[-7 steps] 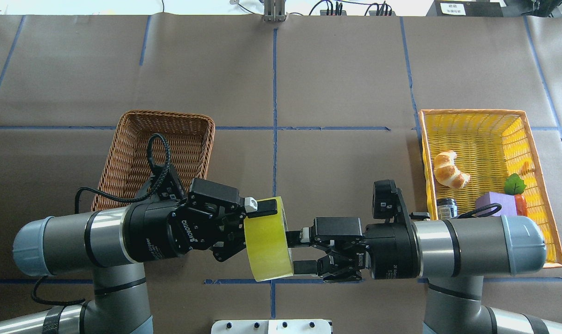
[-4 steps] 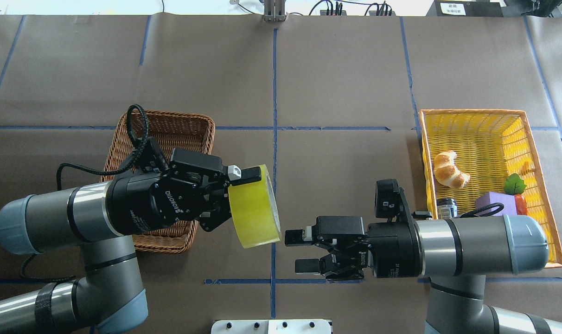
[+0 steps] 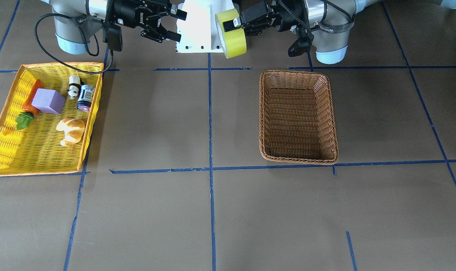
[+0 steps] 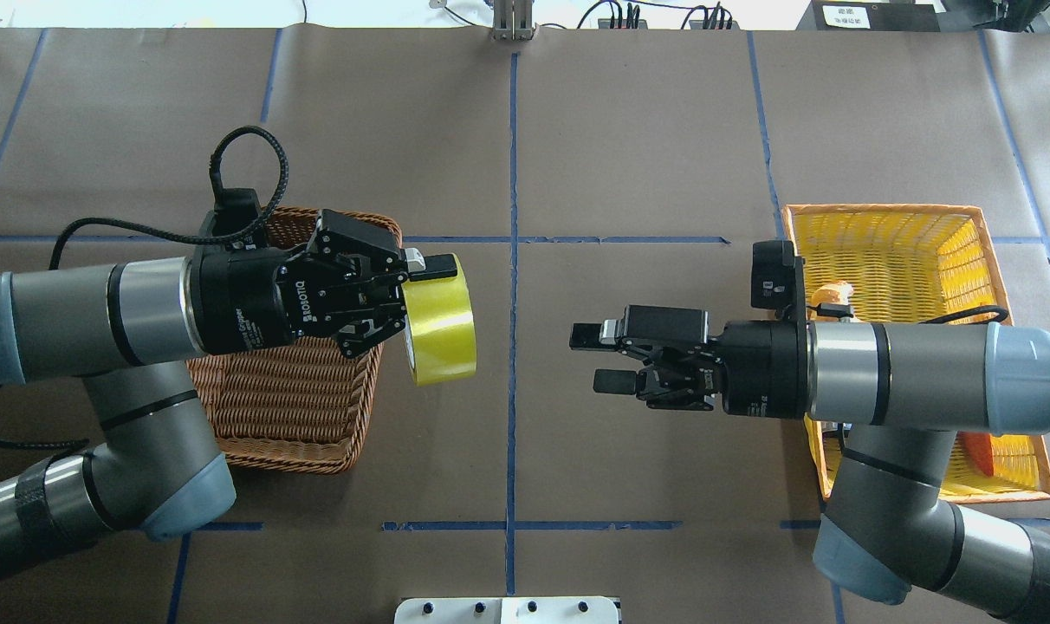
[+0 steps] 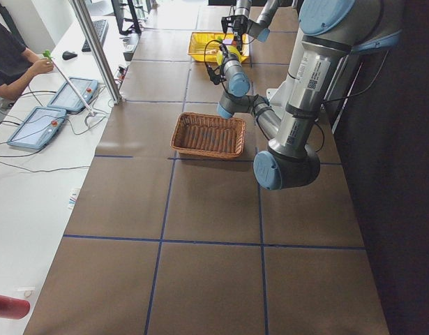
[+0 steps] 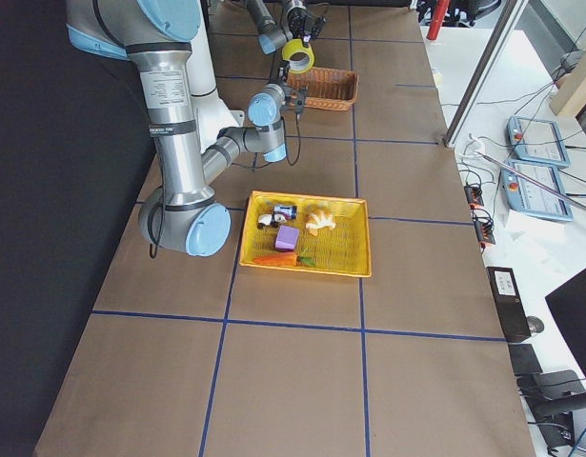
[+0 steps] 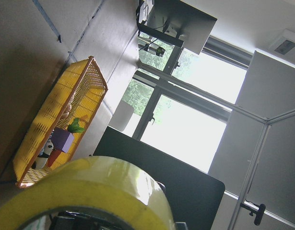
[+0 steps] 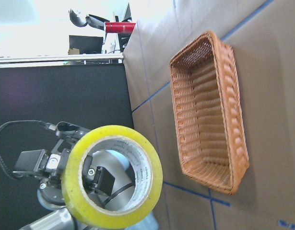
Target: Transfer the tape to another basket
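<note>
Tape (image 4: 443,322) has been carried away from the right gripper (image 4: 600,357), whose fingers are spread wide and empty, with bare table (image 4: 646,130) left between them. It is held aloft, pinched by the left gripper (image 4: 417,299) and projecting past the fingertips, just beside the basket (image 4: 291,416) at its rim nearest mid-table.

White lettering reading ROBOTIQ runs along the black body of the left end effector (image 4: 424,296).
</note>
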